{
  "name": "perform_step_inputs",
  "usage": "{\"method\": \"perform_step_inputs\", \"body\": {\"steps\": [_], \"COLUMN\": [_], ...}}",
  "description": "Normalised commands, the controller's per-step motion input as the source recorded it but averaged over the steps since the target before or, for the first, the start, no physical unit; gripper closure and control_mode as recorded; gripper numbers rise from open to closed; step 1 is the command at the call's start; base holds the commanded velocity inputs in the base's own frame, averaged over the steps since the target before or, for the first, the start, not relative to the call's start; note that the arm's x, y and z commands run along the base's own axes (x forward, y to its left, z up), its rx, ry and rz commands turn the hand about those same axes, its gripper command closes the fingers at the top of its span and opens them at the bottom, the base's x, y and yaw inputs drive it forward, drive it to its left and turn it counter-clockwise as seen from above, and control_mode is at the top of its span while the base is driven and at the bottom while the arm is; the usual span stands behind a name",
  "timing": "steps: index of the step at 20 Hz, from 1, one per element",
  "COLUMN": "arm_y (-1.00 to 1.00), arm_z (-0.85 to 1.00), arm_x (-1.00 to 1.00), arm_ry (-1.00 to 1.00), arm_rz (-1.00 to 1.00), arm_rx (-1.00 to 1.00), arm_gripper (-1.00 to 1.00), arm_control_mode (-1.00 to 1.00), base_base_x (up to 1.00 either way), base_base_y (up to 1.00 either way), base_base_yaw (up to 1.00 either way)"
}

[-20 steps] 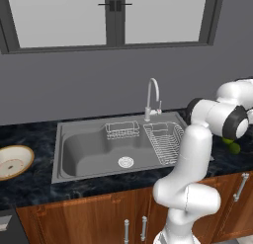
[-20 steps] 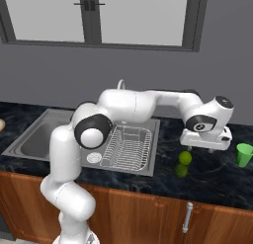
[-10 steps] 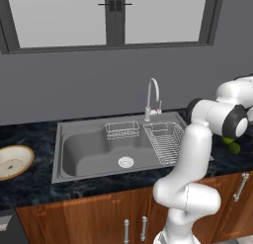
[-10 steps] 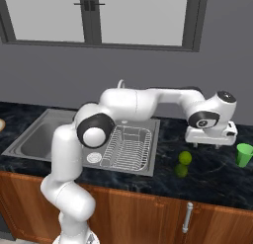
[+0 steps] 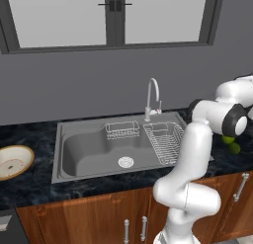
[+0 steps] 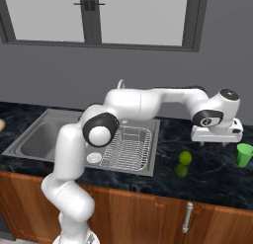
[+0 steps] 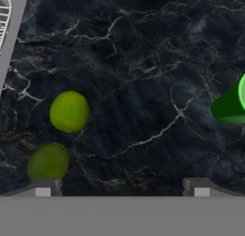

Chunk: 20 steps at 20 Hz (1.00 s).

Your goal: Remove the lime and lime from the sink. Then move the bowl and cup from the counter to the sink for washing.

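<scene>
Right base view: gripper (image 6: pixel 213 141) hangs over the counter (image 6: pixel 212 176) right of the sink (image 6: pixel 37 139), jaws spread wide, holding nothing. Both limes lie on the counter, touching or nearly so: bright lime (image 6: pixel 185 157) behind, dark lime (image 6: pixel 181 171) in front. Cup (image 6: pixel 243 154) stands upright further right, apart from them. Left base view: bowl (image 5: pixel 13 161) rests on the counter left of the sink. Hand view: fingertips (image 7: pixel 48 187) stand far apart above bare stone.
</scene>
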Motion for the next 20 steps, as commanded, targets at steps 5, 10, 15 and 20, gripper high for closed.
{"method": "perform_step_inputs", "body": {"steps": [5, 10, 15, 20], "arm_y": [-0.27, -0.23, -0.21, -0.17], "arm_z": [0.0, 0.0, -0.01, -0.07], "arm_x": [0.11, 0.13, 0.16, 0.19], "arm_ry": [0.0, 0.0, 0.0, 0.0], "arm_rz": [0.0, 0.0, 0.0, 0.0], "arm_rx": [-0.03, 0.0, -0.01, -0.03], "arm_gripper": [-1.0, -1.0, -1.0, -1.0], "arm_control_mode": [-1.0, -1.0, -1.0, -1.0], "base_base_x": [0.0, 0.0, 0.0, 0.0], "base_base_y": [0.0, 0.0, 0.0, 0.0], "base_base_yaw": [0.0, 0.0, 0.0, 0.0]}}
